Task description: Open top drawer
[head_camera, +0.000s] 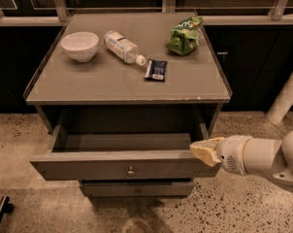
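Note:
The top drawer (112,169) is a wide grey front with one small round metal knob (130,171) at its centre. It stands pulled well out of the grey cabinet, and its inside looks empty. My gripper (203,152) comes in from the right on a white arm. Its pale yellowish tip rests at the drawer's right end, at the top edge of the front.
A narrower grey drawer front (137,189) shows below, shut. On the cabinet top (88,84) lie a white bowl (79,45), a plastic bottle (124,47) on its side, a green snack bag (184,35) and a small dark packet (155,70). Speckled floor surrounds the cabinet.

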{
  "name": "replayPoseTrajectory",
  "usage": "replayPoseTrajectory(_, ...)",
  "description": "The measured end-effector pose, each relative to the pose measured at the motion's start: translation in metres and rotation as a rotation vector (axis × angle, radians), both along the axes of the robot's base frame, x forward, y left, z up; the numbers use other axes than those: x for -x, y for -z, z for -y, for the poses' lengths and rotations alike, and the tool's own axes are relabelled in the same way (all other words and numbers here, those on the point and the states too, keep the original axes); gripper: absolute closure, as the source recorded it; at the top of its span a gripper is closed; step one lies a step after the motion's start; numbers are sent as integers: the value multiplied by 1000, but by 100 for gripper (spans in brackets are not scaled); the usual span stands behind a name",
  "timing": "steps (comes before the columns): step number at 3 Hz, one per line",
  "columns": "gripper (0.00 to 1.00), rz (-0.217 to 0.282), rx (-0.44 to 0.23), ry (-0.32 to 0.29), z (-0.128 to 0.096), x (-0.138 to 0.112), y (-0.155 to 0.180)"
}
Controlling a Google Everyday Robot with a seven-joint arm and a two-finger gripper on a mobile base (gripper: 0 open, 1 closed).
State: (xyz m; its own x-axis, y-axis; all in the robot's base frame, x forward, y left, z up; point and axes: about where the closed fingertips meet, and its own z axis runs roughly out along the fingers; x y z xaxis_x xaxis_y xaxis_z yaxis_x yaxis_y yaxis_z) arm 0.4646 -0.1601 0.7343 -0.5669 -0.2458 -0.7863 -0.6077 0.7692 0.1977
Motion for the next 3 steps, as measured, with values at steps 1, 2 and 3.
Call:
replayPoseTrajectory(1, 12, 0, 0, 0, 0, 0, 0)
replayPoseTrajectory(2, 0, 0, 0, 0, 0, 0, 0)
replayPoseTrajectory(3, 0, 0, 0, 0, 0, 0, 0)
